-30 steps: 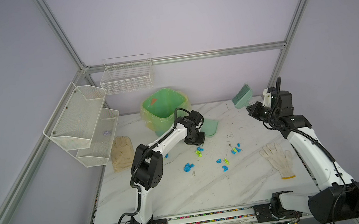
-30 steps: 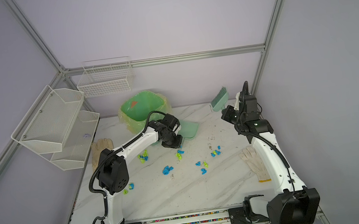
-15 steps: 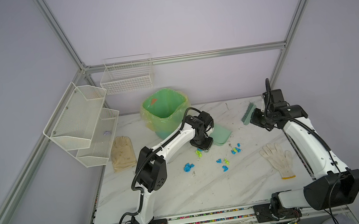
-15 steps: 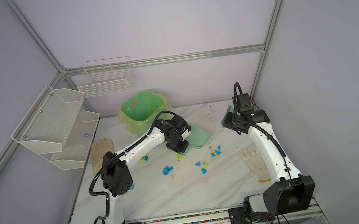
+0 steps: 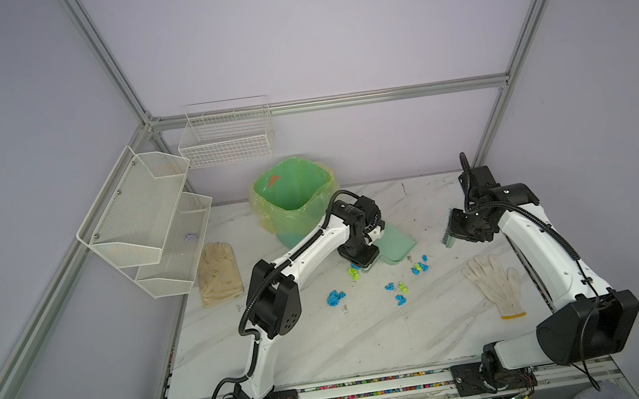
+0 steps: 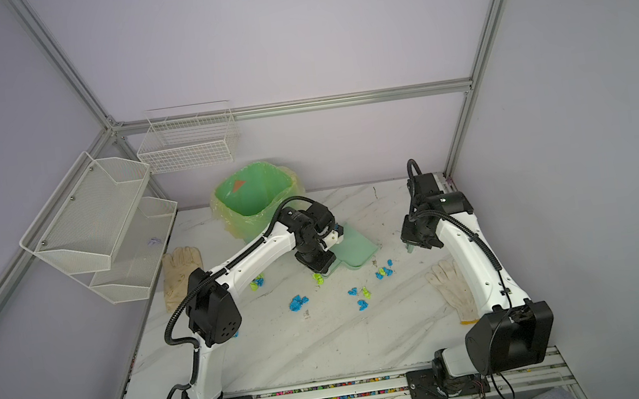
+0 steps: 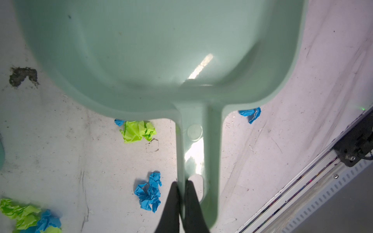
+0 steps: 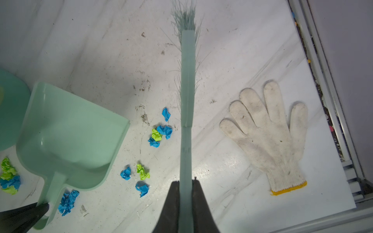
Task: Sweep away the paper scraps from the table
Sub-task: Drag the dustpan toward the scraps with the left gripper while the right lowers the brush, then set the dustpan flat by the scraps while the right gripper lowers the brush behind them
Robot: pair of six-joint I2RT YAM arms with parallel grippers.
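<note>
Right wrist: right tool (image 8: 185,180) clamps mint plastic brush (image 8: 187,80), left tool (image 7: 181,181) mint plastic dustpan (image 8: 70,131). Next, likely: sweep crumpled blue-and-lime paper scraps (image 8: 161,131) between them panward.

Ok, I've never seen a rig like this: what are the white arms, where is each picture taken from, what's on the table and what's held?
Two white robot arms stand at the front edge of a marble-patterned table. Two pictures look down on the whole scene, nearly alike; two come from cameras on the arms' wrists. The left end effector is shut on the handle of a mint-green dustpan. The right end effector is shut on a matching brush. Blue and lime-green paper scraps lie scattered on the table around the dustpan. Also there: a white knitted glove, a beige glove and a green-lined bin.
</note>
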